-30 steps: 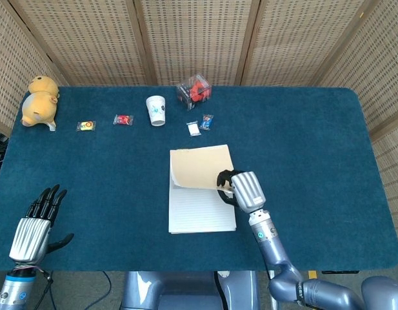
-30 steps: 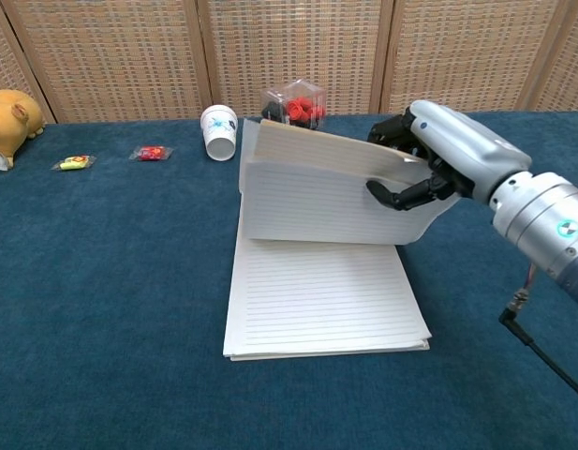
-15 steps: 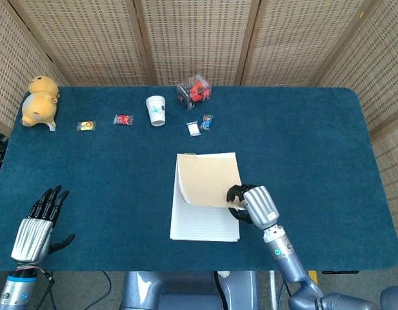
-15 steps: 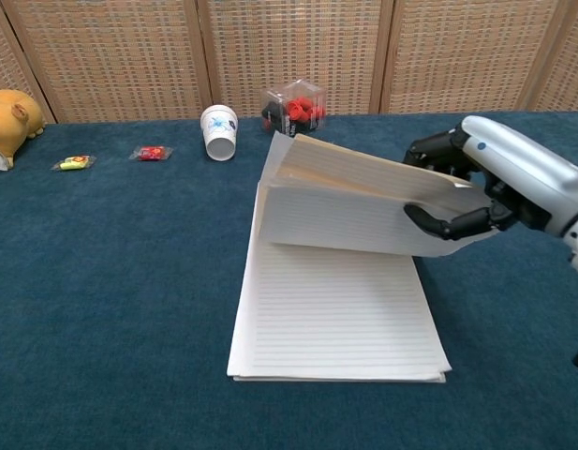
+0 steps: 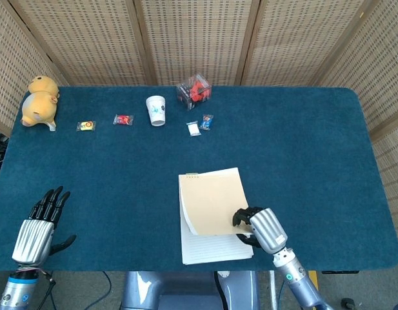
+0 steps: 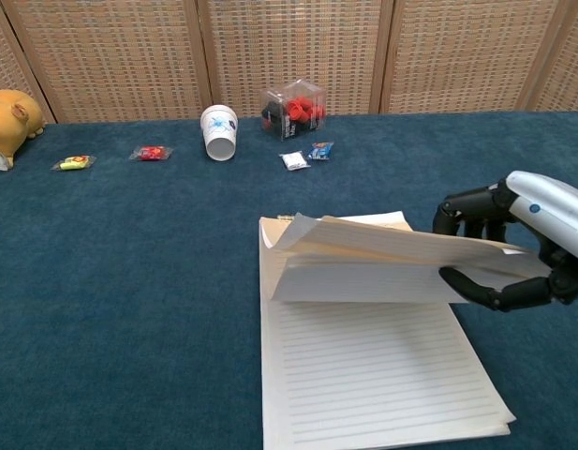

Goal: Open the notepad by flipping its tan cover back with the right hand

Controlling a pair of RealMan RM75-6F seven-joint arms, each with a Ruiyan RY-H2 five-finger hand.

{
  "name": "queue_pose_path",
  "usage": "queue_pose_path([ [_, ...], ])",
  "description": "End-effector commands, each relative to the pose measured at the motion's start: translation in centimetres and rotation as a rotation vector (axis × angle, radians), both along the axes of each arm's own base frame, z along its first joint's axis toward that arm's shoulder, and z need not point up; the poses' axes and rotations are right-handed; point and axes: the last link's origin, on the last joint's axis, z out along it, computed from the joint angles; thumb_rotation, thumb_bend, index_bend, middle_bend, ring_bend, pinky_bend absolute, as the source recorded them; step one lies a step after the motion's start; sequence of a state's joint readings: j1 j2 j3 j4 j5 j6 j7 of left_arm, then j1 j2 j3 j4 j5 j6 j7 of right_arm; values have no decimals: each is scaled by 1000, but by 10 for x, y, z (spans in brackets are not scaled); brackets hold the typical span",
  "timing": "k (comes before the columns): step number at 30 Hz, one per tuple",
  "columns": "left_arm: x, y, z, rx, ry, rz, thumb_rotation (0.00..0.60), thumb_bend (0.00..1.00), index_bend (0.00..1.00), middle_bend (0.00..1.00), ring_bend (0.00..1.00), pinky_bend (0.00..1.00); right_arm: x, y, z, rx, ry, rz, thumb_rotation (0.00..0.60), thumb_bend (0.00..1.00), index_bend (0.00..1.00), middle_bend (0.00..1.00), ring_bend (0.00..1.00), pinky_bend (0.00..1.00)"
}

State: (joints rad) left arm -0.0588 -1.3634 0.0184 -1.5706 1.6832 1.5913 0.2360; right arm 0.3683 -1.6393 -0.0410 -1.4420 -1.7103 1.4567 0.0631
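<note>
Your right hand (image 6: 518, 253) pinched the tan cover (image 5: 215, 201) at its free edge, yet over the last second it drew back toward you, dragging the notepad (image 6: 382, 384) along and lowering the cover beside your fingers. That undid progress.

Left robot hand (image 5: 36, 229) at lower left of the head view, ribbed silver back, black fingers, blue-grey wrist, right robot hand (image 5: 262, 228) at lower centre, same silver shell, black fingers (image 6: 476, 211), metallic forearm.
</note>
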Motion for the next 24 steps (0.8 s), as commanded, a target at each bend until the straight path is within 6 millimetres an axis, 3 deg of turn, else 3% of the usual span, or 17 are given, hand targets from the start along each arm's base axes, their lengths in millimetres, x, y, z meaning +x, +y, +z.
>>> queue_pose_path([
  [1,0,0,0,-2,1,-2,600,74,0,0,0,169,-4,8,0,5,1,-7,600,631,760,712,641,727],
  [24,2,-2,0,2,1,-15,600,74,0,0,0,169,-25,50,14,-1,3,-33,600,633,762,712,648,736],
])
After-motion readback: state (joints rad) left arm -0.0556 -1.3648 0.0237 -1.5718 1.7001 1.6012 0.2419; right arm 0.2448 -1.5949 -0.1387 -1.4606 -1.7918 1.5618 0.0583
